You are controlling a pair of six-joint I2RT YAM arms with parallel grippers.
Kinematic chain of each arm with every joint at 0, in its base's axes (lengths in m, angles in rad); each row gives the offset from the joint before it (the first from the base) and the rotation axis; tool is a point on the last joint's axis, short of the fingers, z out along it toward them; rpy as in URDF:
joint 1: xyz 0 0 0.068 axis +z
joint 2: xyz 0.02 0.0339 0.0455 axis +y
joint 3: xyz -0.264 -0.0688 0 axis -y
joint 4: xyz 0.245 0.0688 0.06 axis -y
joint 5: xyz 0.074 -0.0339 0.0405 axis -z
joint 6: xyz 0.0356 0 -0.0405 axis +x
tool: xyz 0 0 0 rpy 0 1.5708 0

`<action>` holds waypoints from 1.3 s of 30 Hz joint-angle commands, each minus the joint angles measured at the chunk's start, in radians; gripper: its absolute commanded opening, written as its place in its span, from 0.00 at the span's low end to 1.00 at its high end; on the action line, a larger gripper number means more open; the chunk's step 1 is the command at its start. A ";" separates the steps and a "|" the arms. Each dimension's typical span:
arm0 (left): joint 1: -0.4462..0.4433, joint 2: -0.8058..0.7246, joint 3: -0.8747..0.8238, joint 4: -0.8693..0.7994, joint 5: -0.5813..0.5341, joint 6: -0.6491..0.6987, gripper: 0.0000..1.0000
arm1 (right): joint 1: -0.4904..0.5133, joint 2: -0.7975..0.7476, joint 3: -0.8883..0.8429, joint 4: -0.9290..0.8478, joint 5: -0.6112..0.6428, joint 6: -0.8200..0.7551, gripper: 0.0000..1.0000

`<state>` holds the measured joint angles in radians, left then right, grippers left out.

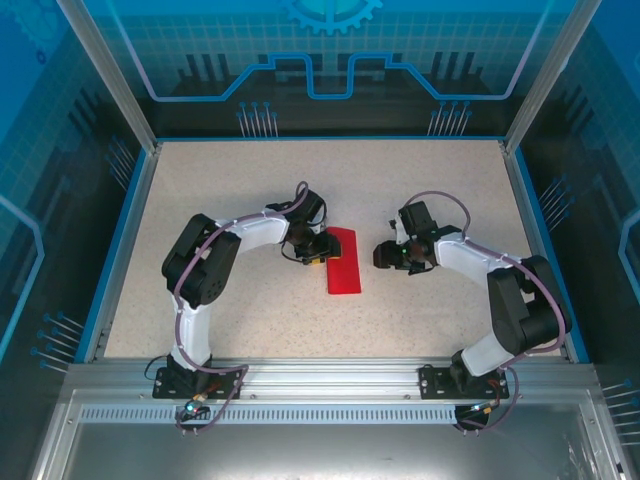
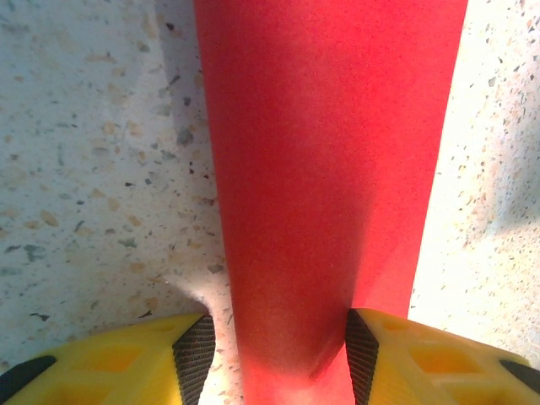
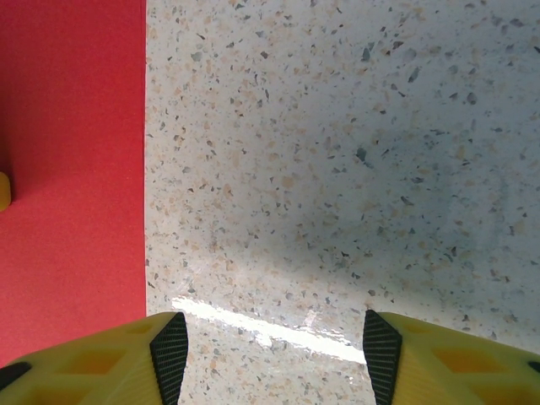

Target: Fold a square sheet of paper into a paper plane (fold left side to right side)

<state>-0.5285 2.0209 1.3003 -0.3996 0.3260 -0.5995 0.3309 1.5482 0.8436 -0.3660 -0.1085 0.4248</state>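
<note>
Left tool (image 1: 316,250): sits just left of centre in the top view, right against the left long edge of the sheet of paper (image 1: 345,263). Stands partway apart, clamped on nothing. Same left tool (image 2: 280,354) in its own wrist view: 2 yellow fingers with black pads along the bottom of the frame. Left pad (image 2: 196,350) over bare tabletop (image 2: 84,169), just beside the red edge, with a thin sliver of speckled surface between. Right finger (image 2: 439,359) overlapping the lower right part of the paper. Cannot tell whether the fingertips touch the surface.

Right tool (image 1: 384,254): sits right of centre in the top view, near the right long edge of the sheet but apart from it, with a strip of tabletop (image 1: 440,180) between. Gapes fairly wide, holding nothing. Same right tool (image 3: 268,354) in its own wrist view: 2 black pads at the bottom of the frame, bare tabletop (image 3: 337,169) between them.

Sheet of paper: lies on the tabletop at the centre of the top view as a narrow bright red rectangle, long sides running up and down the frame. Runs through the middle of the left wrist frame (image 2: 329,152) from top edge to bottom, broader at the top, shaded near the fingers. Takes the left quarter of the right wrist frame (image 3: 72,169), meeting the tabletop along a straight vertical edge.
</note>
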 commanded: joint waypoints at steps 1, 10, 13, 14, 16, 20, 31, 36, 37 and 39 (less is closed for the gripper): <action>-0.027 0.109 -0.028 -0.022 -0.079 0.026 0.51 | -0.015 -0.020 -0.011 -0.004 -0.017 -0.007 0.61; -0.030 0.114 -0.020 -0.033 -0.083 0.027 0.51 | -0.010 -0.007 -0.012 0.025 -0.068 0.004 0.61; -0.031 0.117 -0.017 -0.034 -0.084 0.029 0.51 | -0.005 0.000 -0.009 0.029 -0.076 0.004 0.61; -0.031 0.118 -0.018 -0.035 -0.084 0.029 0.51 | -0.003 0.002 -0.008 0.029 -0.076 0.005 0.60; -0.031 0.118 -0.015 -0.036 -0.082 0.029 0.51 | -0.001 0.004 -0.008 0.030 -0.077 0.003 0.61; -0.030 0.120 -0.014 -0.040 -0.085 0.032 0.51 | 0.002 0.007 -0.007 0.032 -0.082 0.006 0.60; -0.032 0.122 -0.014 -0.042 -0.088 0.033 0.51 | 0.035 0.047 0.004 0.095 -0.198 0.031 0.39; -0.033 0.121 -0.014 -0.045 -0.090 0.033 0.51 | 0.075 0.095 0.030 0.116 -0.228 0.048 0.25; -0.032 0.121 -0.014 -0.046 -0.089 0.035 0.51 | 0.082 0.102 0.030 0.116 -0.227 0.048 0.25; -0.032 0.121 -0.014 -0.050 -0.092 0.038 0.49 | 0.089 0.108 0.029 0.112 -0.218 0.050 0.25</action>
<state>-0.5343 2.0300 1.3209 -0.4297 0.3099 -0.5926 0.4026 1.6402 0.8463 -0.2634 -0.2996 0.4644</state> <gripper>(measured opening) 0.496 0.254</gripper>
